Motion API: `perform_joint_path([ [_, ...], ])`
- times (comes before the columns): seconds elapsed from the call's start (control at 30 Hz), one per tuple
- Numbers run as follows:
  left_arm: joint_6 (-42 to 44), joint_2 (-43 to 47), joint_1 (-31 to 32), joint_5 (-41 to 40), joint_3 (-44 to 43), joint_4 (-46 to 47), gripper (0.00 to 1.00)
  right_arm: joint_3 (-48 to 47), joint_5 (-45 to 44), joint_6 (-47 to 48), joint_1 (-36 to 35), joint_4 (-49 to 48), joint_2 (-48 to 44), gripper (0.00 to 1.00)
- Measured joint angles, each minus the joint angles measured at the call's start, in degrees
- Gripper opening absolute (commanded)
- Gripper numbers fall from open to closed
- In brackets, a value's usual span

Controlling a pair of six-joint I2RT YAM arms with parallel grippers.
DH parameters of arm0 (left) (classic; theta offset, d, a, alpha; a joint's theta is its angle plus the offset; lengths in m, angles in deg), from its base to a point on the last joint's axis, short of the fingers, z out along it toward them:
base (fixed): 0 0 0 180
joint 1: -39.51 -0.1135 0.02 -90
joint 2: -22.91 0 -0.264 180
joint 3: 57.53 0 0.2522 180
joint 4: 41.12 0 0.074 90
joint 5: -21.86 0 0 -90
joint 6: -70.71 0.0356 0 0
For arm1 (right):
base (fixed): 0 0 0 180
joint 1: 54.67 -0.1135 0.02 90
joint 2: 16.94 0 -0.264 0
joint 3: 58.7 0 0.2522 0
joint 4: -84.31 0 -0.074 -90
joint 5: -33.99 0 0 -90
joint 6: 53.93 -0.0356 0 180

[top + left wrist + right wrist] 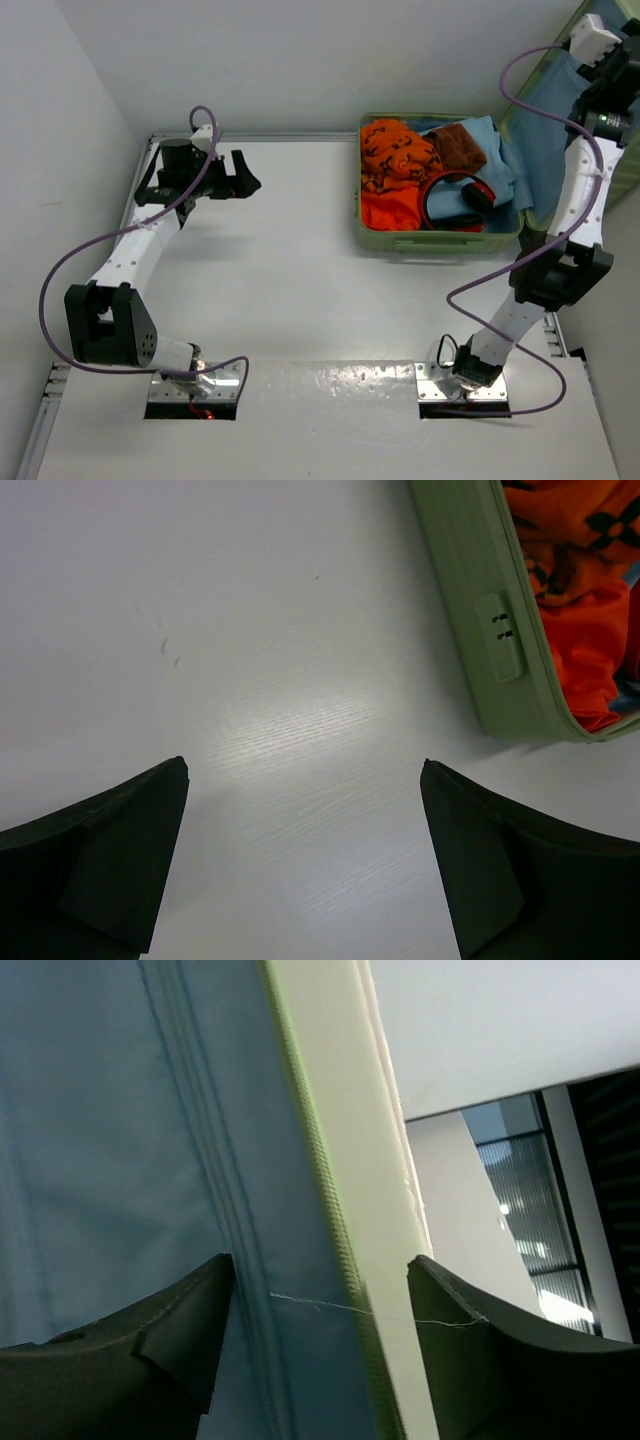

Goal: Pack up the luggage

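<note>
The light-green luggage (pixel 440 243) lies open at the back right of the table, its lid (pixel 545 120) with pale blue lining raised on the right. Inside lie an orange patterned cloth (pixel 395 150), a brown cloth (pixel 460 145) and red-and-black headphones (pixel 460 200). My right gripper (pixel 600 55) is high at the lid's top edge, open. In the right wrist view the gripper (pixel 321 1260) has the green rim (pixel 340 1110) and blue lining (pixel 100 1110) between its jaws. My left gripper (pixel 248 178) is open and empty over bare table, left of the luggage (pixel 470 590).
White walls close the table at the back and left. The luggage's combination lock (pixel 500 635) faces my left gripper (pixel 305 765). The right arm's purple cable (pixel 540 70) loops in front of the lid. Bare white tabletop (pixel 300 300) spreads between the arms.
</note>
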Motion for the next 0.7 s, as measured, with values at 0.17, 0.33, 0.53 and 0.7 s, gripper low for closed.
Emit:
perform_joint_path([
  [0.17,-0.4,0.0,0.0,0.1,0.0,0.0,1.0,-0.8,2.4,-0.3,2.9,0.0,0.2,0.04],
  [0.33,-0.6,-0.6,0.0,0.1,0.0,0.1,1.0,9.0,5.3,1.0,2.5,-1.1,-6.0,0.0],
  [0.53,-0.8,-1.5,0.0,0.2,0.0,0.0,1.0,21.7,5.0,-2.1,-9.0,0.1,-19.6,0.55],
  [0.7,-1.7,-3.3,0.2,0.5,-0.5,0.0,1.0,29.4,13.9,-12.2,-45.7,19.8,-28.2,0.86],
])
